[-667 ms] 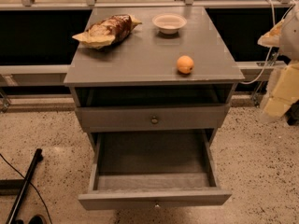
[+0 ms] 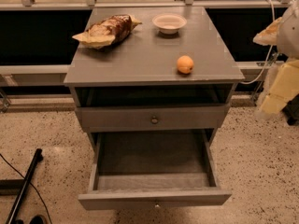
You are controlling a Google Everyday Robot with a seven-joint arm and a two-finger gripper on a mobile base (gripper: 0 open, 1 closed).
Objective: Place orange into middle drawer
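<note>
Nothing moved: orange [image 2: 185,64] on cabinet top [image 2: 140,55], drawer [image 2: 154,160] open lower centre, gripper [image 2: 276,93] at right edge, jaws open.

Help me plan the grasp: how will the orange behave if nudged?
Round and smooth, the orange likely rolls if nudged; close to the front of the cabinet top, it could drop off. The tool hangs right of it.
</note>
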